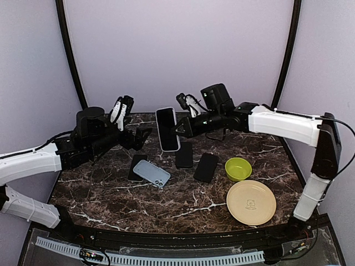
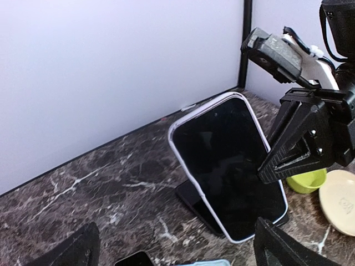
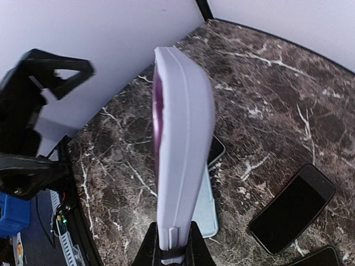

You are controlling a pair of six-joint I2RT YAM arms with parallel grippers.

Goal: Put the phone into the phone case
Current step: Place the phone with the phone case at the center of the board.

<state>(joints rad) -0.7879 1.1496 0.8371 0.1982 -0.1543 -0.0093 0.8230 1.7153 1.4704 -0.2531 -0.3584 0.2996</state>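
Dark marble with white veins tops the table (image 1: pixel 111 194). At the centre left of the overhead view, the left gripper (image 1: pixel 138 138) has its jaws spread wide and holds nothing. It sits just left of the phone without touching it. Below it, a black handset (image 1: pixel 135 164) lies flat on the table, partly covered by a pale blue case (image 1: pixel 152 173).

In the upper middle of the frame, the phone (image 1: pixel 167 128) stands upright in the air, clear of the table. A lilac case (image 3: pixel 180 138) wraps its edges, and its dark screen fills the middle of the left wrist view. The right gripper (image 1: pixel 181 130) reaches in from the right, its jaws pinched nearly together on the phone's edge. In the right wrist view they clamp it at the bottom of the frame.

Under the phone lies a second black handset (image 1: pixel 184 155), with a third black handset (image 1: pixel 206 167) to its right. Further right sits a green bowl (image 1: pixel 238 168), and a cream plate (image 1: pixel 251 201) lies at the lower right.
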